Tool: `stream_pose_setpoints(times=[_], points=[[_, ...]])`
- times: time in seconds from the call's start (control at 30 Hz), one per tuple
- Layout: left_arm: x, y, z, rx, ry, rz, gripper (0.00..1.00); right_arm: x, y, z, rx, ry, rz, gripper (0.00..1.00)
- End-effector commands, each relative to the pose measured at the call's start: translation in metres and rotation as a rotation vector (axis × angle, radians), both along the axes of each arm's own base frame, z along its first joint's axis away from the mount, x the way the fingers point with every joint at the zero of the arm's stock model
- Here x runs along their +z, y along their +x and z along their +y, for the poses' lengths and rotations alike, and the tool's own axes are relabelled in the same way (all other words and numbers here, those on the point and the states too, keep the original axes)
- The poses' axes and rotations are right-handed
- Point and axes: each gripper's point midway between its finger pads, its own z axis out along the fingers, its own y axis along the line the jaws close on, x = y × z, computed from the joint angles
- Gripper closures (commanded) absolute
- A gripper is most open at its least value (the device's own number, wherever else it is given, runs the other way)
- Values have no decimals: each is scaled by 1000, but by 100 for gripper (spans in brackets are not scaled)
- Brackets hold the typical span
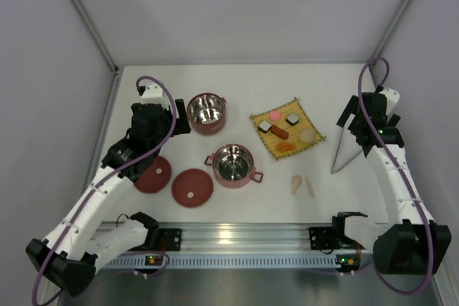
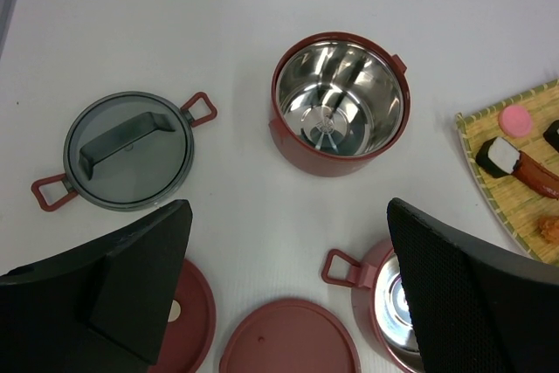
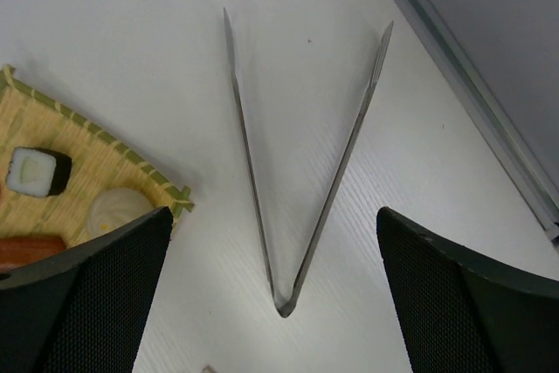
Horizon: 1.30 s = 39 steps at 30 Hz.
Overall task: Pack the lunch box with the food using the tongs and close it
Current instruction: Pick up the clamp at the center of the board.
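The lunch box stands in parts: one steel-lined dark-red bowl, a second bowl and two flat red lids. The food lies on the yellow mat: a pink round, a roll, a sausage, an orange piece and a cream piece. The tongs lie flat in a V right of the mat. My right gripper hovers open above them. My left gripper hangs open over the lids, holding nothing.
A grey lid with red loop handles lies left of the far bowl. Two small beige sticks rest near the front. Grey walls close in the table on three sides, and a metal rail runs along the near edge.
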Motion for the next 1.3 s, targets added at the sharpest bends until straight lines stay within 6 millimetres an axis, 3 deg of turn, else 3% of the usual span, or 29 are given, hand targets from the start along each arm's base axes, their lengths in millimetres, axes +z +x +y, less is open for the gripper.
stream_pose_setpoints(times=[0.0, 0.13, 0.53, 1.27], points=[[16, 3, -3, -3, -30, -37, 1, -27, 5, 0, -32, 67, 45, 0], [17, 2, -3, -4, -30, -38, 1, -59, 4, -6, -87, 110, 92, 1], [17, 3, -2, -1, -28, -42, 1, -109, 19, 0, -111, 202, 165, 0], [14, 4, -2, 3, -17, -34, 1, -158, 8, -9, -194, 239, 234, 1]])
